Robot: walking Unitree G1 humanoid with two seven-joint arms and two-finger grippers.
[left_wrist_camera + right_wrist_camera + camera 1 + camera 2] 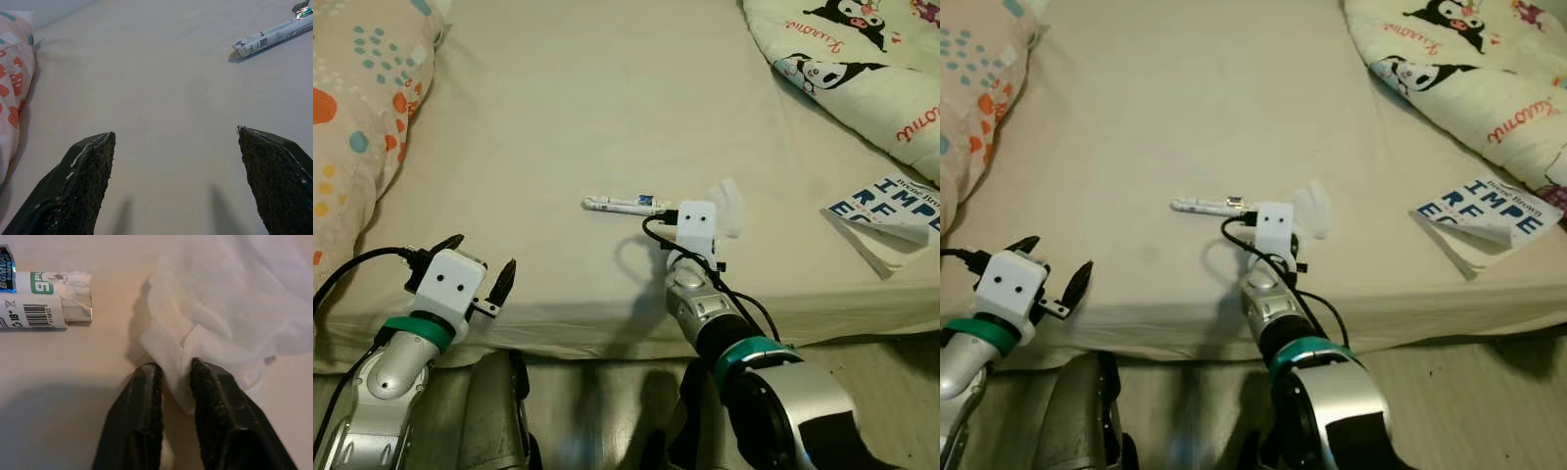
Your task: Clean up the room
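Observation:
A crumpled white tissue [230, 318] lies on the beige bed sheet [607, 108], and my right gripper [173, 382] is shut on its near edge. From the head views the tissue [729, 206] pokes out beyond the white wrist block of that arm. A rolled white wrapper tube [625, 205] lies just left of it on the sheet, its torn end [73, 298] beside the tissue. My left gripper [481, 262] hovers open over the bed's near left edge, nothing between its fingers [83, 181]; the wrapper tube [271, 36] is to its right and a little ahead.
A patterned pillow [362, 108] lies at the left of the bed. A cartoon-print quilt [862, 59] covers the far right corner. A book or leaflet with blue letters [891, 215] rests near the right edge. Floor shows beyond the mattress's front edge [607, 343].

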